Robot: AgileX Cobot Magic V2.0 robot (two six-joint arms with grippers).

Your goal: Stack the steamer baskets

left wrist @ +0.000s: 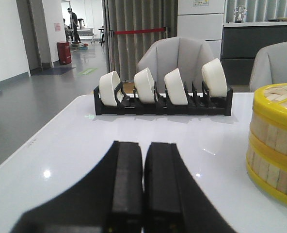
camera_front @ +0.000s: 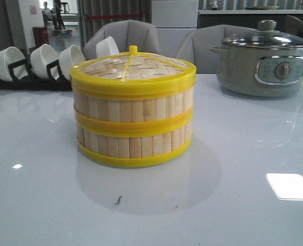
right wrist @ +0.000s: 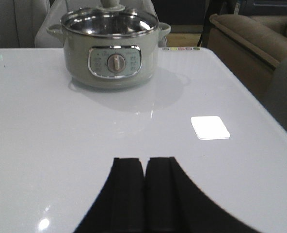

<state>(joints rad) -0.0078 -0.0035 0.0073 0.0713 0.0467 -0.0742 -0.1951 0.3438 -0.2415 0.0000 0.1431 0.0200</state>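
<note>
On the table: two round steamer baskets of pale vertical bamboo slats with yellow rims are sitting stacked at the centre of the front view, the upper basket (camera_front: 133, 106) resting squarely on the lower basket (camera_front: 133, 143).
Lid: a flat woven-bamboo lid with a yellow rim and handle (camera_front: 133, 65) is covering the upper basket.
Surface: the glossy white table (camera_front: 39, 205) is reflecting a bright square of light at the lower right of the front view.
Left gripper: the black left gripper (left wrist: 143, 167) is hovering low over the table with its jaws pressed together, grasping nothing; the stack is showing at the right edge of its wrist view.
Right gripper: the black right gripper (right wrist: 143, 177) is hanging over bare table, its jaws likewise clenched on nothing.
Upper right of the front view: a grey electric pot with a glass lid (camera_front: 264, 64) is standing well apart from the stack.
Upper left of the front view: four white ceramic bowls are leaning on edge in a black rack (camera_front: 34, 82).
</note>
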